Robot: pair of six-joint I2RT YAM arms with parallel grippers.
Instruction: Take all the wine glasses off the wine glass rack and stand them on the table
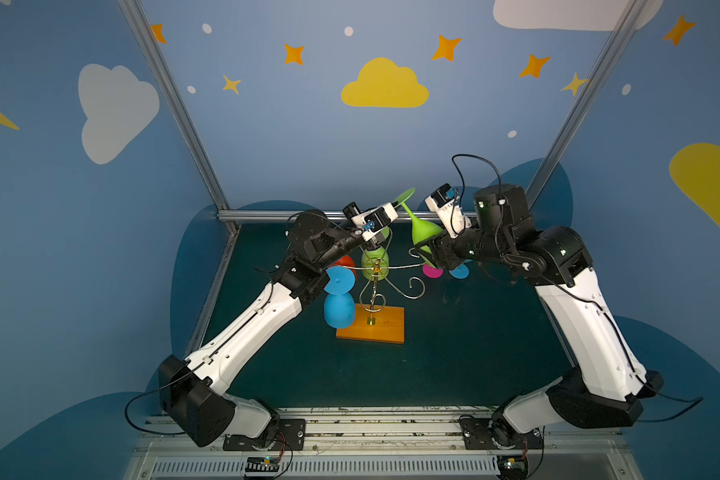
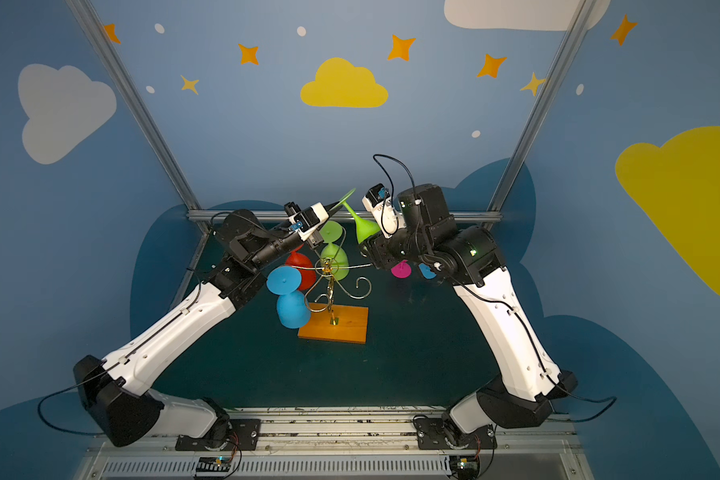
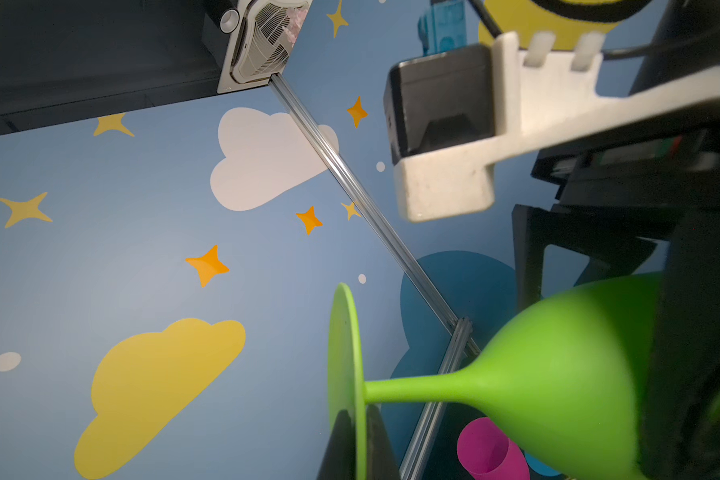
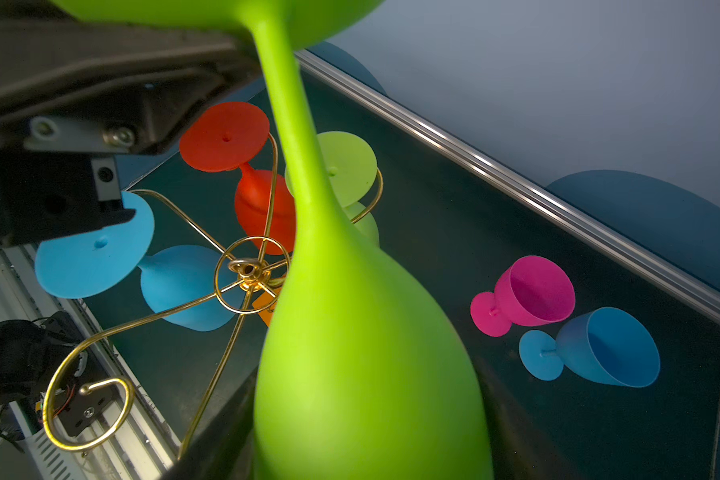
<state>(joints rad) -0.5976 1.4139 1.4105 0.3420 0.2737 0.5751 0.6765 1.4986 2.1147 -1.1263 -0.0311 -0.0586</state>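
A green wine glass (image 1: 413, 219) (image 2: 360, 224) hangs tilted in the air behind the wine glass rack, clear of its arms. My left gripper (image 1: 398, 206) (image 3: 356, 440) is shut on the edge of the glass's round foot (image 3: 344, 353). My right gripper (image 1: 431, 249) (image 4: 366, 436) has a finger against each side of the glass's bowl (image 4: 350, 332), with no gap showing. The wine glass rack (image 1: 376, 268) (image 4: 248, 270) is gold wire on an orange wooden base (image 1: 385, 328). A blue glass (image 1: 339, 299), a red one (image 4: 262, 208) and another green one (image 1: 375, 264) hang from it upside down.
A pink glass (image 4: 533, 291) and a blue glass (image 4: 603, 349) stand upright on the dark green table to the right of the rack. A metal rail (image 1: 267, 215) runs along the table's back edge. Empty scroll-tipped rack arms (image 1: 416, 286) stick out toward the front right.
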